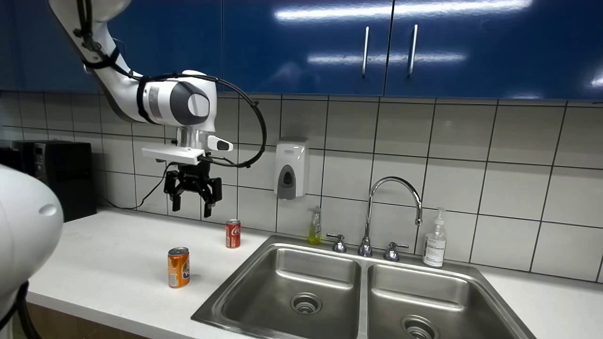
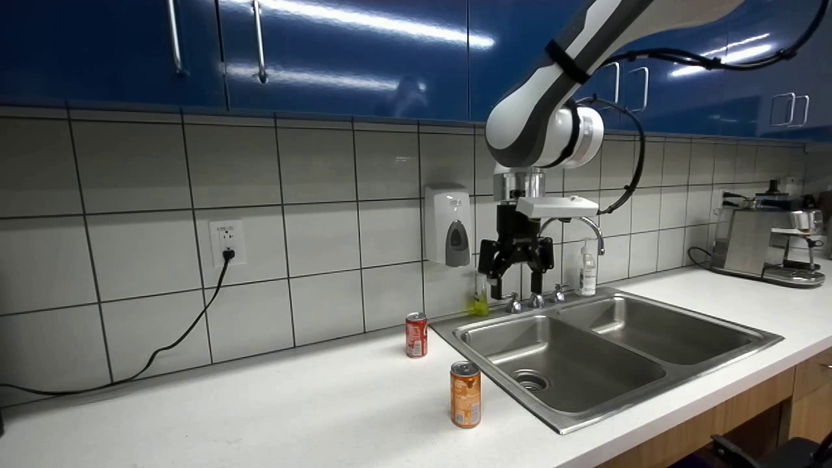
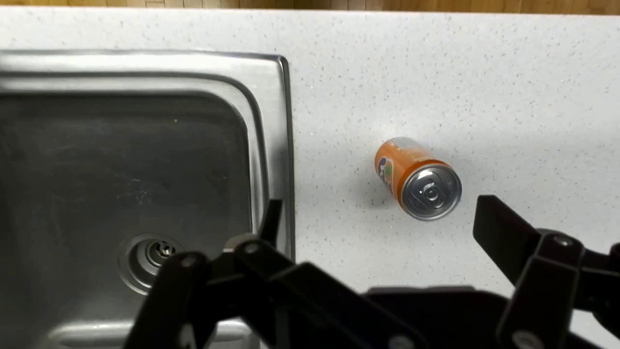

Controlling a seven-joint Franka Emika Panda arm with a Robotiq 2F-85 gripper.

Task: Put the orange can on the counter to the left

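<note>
The orange can (image 1: pixel 178 268) is seen upright on the counter (image 1: pixel 110 254), left of the sink (image 1: pixel 363 294) in both exterior views. Nothing is held by the raised, spread jaws. If that side is meant, placement may be judged done; otherwise, grasping and carrying remain.

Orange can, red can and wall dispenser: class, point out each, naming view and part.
Orange can (image 1: pixel 179 268), in an exterior view: middle of its side.
Red can (image 2: pixel 416 336), in an exterior view: middle of its side.
Wall dispenser (image 1: pixel 290 168), in an exterior view: middle of its front.
</note>
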